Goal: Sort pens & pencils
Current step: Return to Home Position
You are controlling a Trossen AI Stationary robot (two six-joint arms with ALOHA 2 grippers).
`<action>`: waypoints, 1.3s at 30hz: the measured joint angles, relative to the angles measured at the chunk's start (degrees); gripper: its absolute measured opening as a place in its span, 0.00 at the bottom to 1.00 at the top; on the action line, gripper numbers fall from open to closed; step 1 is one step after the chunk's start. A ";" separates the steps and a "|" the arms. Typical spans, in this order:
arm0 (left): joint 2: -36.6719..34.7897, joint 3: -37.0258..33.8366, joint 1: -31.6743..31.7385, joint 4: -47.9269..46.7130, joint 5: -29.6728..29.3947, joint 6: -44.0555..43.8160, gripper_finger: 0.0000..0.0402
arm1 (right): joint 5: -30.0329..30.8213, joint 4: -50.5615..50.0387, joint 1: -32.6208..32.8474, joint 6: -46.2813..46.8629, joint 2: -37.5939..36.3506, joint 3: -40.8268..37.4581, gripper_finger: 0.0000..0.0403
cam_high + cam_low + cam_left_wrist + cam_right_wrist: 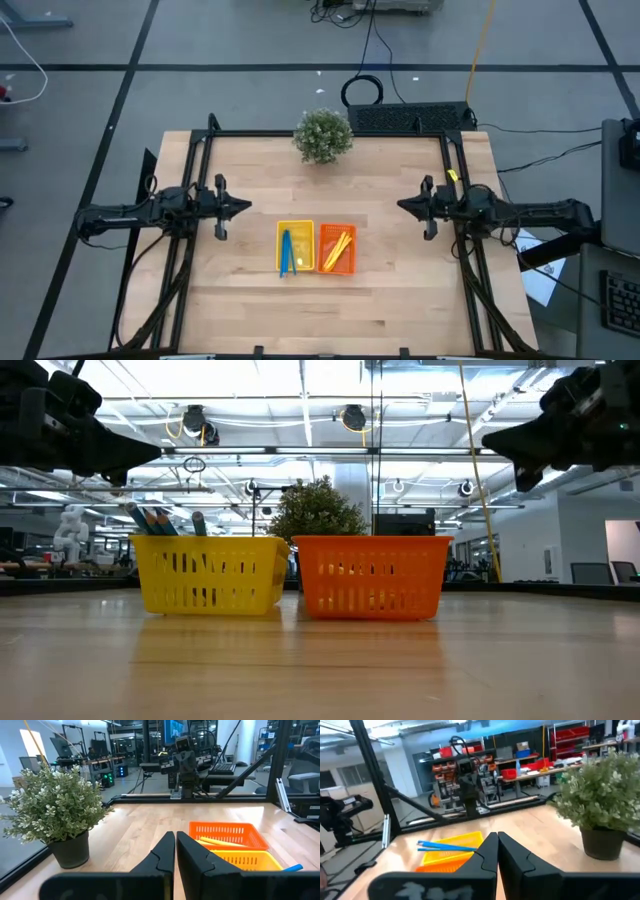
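The blue pencils (284, 252) are lying inside the yellow basket (295, 228). Their long axis is running along the length of the basket, from the near edge of the worktop (330, 310) toward the far edge, with only a small tilt. In the low view their ends (150, 520) are sticking up above the basket rim, leaning to one side.

The yellow pens (336, 246) are lying in the orange basket (338, 229). They are crossing it diagonally, with the far ends pointing a little toward the right arm's side. The two baskets are standing just beside each other in the middle of the worktop, yellow on the left arm's side. A potted plant (323, 135) is standing behind them, near the far edge.

The left gripper (247, 207) is hovering above the worktop well apart from the yellow basket. Its fingers are pressed together and holding nothing. The right gripper (401, 206) is hovering opposite, apart from the orange basket, and its fingers are also closed and empty.
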 joint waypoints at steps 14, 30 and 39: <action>0.00 0.00 0.00 0.02 0.02 0.00 0.06 | -0.24 -16.12 2.32 -9.03 -7.74 -0.59 0.00; 0.00 0.00 0.00 0.04 0.03 -0.02 0.06 | 0.10 -15.87 2.32 -9.88 -7.68 -0.63 0.00; 0.00 0.00 0.00 0.04 0.04 -0.02 0.06 | 0.14 -15.83 2.30 -9.86 -7.68 -0.65 0.00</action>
